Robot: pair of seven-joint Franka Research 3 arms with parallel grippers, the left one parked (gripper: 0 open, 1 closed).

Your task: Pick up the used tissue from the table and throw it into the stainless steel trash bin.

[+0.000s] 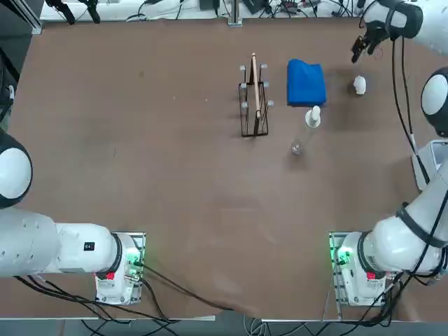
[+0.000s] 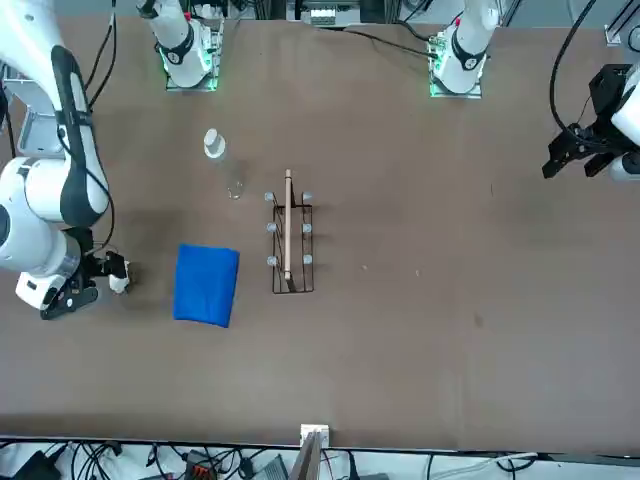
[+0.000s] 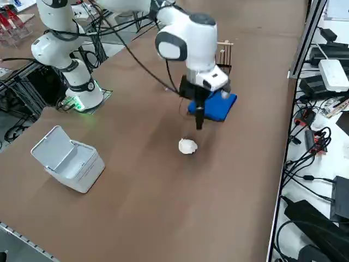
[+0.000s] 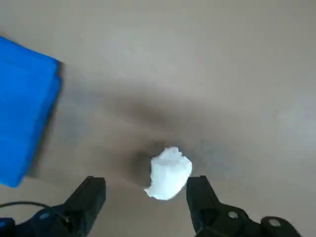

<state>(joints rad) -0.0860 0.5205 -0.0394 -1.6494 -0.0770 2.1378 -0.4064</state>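
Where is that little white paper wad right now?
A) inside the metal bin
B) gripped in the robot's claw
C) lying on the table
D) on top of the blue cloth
C: the paper wad lies on the bare table, below the open right gripper, apart from the blue cloth.

Right hand [image 4: 145,197] hovers low, pointing down, fingers spread apart.
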